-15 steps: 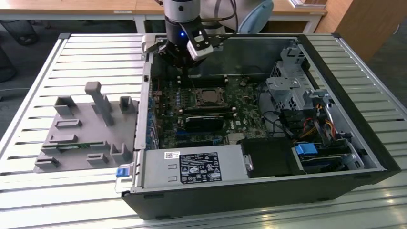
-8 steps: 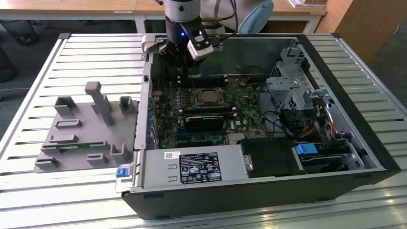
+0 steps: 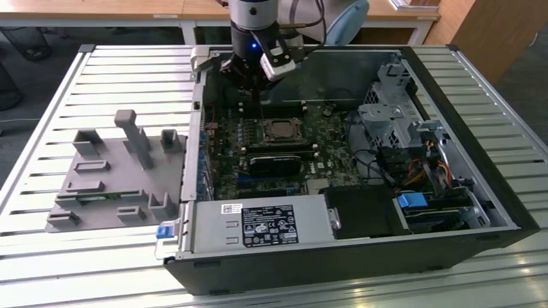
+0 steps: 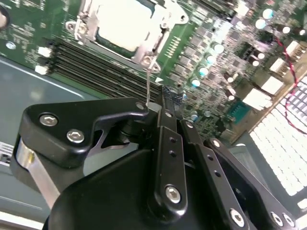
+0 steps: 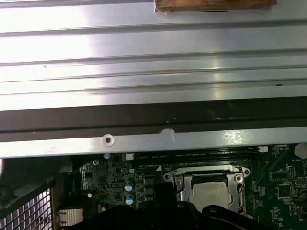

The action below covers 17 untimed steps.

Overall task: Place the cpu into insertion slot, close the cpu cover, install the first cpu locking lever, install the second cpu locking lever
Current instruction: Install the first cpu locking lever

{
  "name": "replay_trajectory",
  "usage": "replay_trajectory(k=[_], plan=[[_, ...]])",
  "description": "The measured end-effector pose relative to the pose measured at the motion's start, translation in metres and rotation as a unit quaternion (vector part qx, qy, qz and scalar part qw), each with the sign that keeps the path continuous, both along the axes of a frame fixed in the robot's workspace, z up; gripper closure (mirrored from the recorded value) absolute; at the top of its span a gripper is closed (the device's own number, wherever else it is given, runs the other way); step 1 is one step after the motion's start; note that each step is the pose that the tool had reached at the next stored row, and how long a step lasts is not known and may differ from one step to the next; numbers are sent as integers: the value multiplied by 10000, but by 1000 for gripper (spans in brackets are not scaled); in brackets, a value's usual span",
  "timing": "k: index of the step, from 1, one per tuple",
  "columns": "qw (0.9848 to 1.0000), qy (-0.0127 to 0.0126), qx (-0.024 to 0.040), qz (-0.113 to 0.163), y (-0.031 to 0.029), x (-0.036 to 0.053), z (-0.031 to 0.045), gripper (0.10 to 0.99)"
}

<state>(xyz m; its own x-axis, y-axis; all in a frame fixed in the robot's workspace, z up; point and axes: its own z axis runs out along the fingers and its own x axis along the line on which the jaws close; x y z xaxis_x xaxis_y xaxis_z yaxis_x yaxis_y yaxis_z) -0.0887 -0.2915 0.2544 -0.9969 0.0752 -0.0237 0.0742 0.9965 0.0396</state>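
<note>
The cpu (image 3: 279,130) lies flat in its socket on the green motherboard (image 3: 334,144) of the open computer case (image 3: 479,186), grey metal top upward. In both wrist views the same pale square top shows (image 4: 125,21) (image 5: 209,194), seated level in the socket. The cpu cover (image 5: 178,181) is down over it, its silvery frame lying around the chip's edges (image 4: 84,17) so that the top shows through the square window. A thin wire locking lever (image 4: 148,81) stands up from the socket's corner and runs to the gripper's tip in the second wrist view.

The gripper (image 3: 250,76) hangs above the motherboard, just beyond the socket toward the case's far wall. Its black fingers (image 4: 165,120) are pressed close together; they seem to meet at the lever's end, though I cannot tell for certain that they pinch it.

Just beside the socket, on the side away from the gripper, black memory sticks (image 3: 276,156) sit in their slots. Further from the socket, a power supply (image 3: 256,226) fills the case's near corner. Outside the case, on the slatted metal table (image 3: 102,70), rests a grey parts fixture (image 3: 111,179).
</note>
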Motion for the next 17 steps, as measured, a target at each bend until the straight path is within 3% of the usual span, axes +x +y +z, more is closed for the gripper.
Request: replay_trajectory(k=[8, 11, 12, 14, 15, 17], plan=[[10000, 10, 0, 1, 3, 288, -9, 980], [10000, 9, 10, 3, 2, 347, -19, 980], [10000, 10, 45, 5, 2, 349, -22, 980], [9998, 10, 207, 10, 2, 349, -27, 980], [9997, 10, 243, 11, 1, 349, -32, 980], [9997, -6, 253, 13, -1, 349, -43, 980]])
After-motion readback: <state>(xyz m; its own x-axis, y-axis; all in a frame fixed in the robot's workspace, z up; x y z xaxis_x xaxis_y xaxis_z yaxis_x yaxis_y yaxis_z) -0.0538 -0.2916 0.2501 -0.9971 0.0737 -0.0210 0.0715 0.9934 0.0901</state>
